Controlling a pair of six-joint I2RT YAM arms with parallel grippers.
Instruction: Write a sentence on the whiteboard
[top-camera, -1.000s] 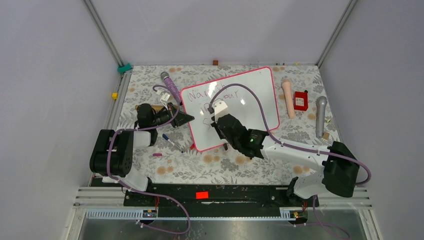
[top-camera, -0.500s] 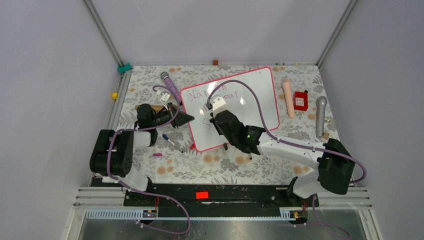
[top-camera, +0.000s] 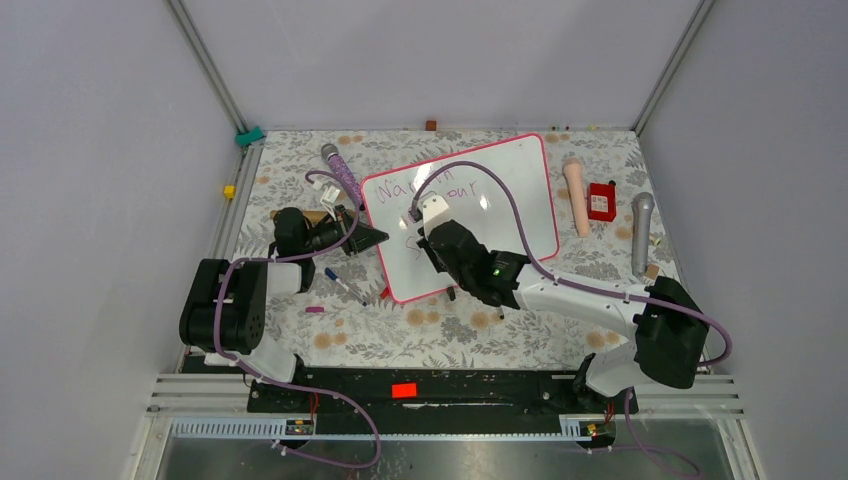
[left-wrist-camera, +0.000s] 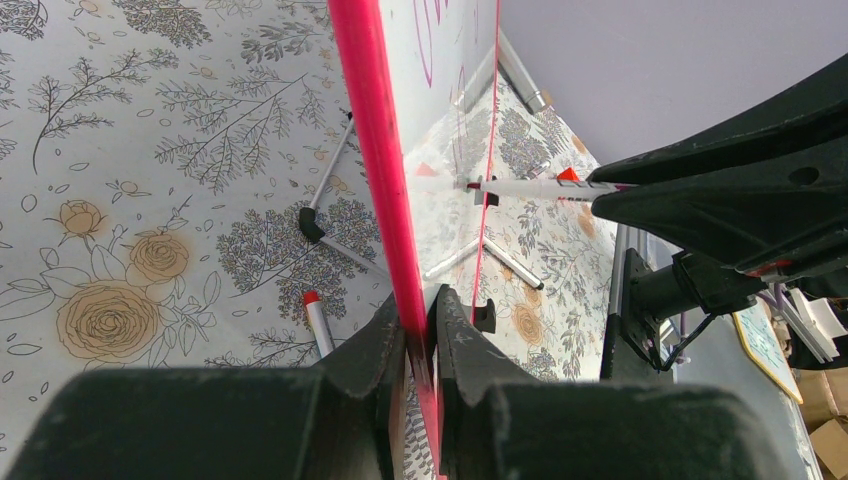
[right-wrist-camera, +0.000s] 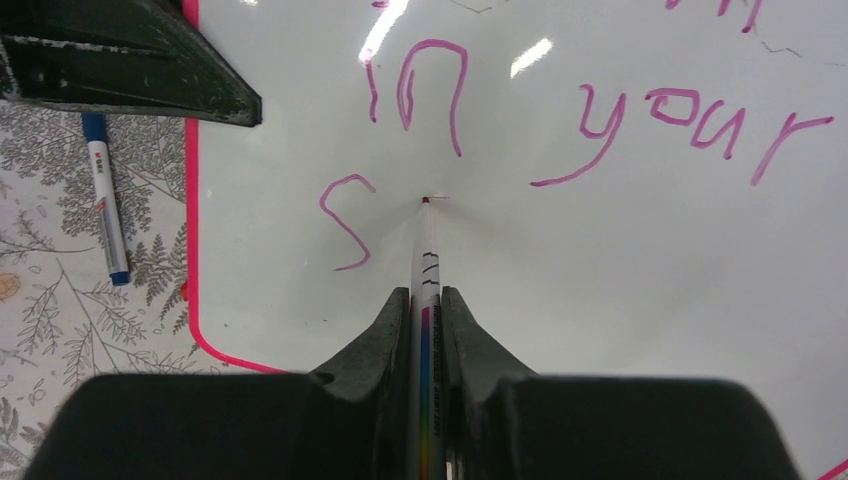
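Observation:
The whiteboard (top-camera: 510, 190), white with a pink frame, is held tilted above the floral table. My left gripper (top-camera: 376, 237) is shut on its left frame edge (left-wrist-camera: 375, 150), the jaws (left-wrist-camera: 420, 318) pinching the pink rim. My right gripper (right-wrist-camera: 425, 300) is shut on a white marker (right-wrist-camera: 424, 265), whose tip touches the board just right of a lone "S" (right-wrist-camera: 347, 222). The sentence (right-wrist-camera: 690, 115) shows in purple-pink: "in" and "your" on the line above, with part of a top line (top-camera: 400, 188) further up. Seen from above, the right gripper (top-camera: 428, 238) covers the board's lower middle.
A blue-capped marker (top-camera: 345, 286) and a red-tipped marker (left-wrist-camera: 318, 325) lie on the table left of the board. A purple microphone (top-camera: 340, 170) is at the back left. A beige handle (top-camera: 576, 195), red box (top-camera: 601, 201) and grey microphone (top-camera: 641, 232) lie to the right.
My right arm has shifted a little to the left and further over the board with the marker. The left gripper and the board have not moved.

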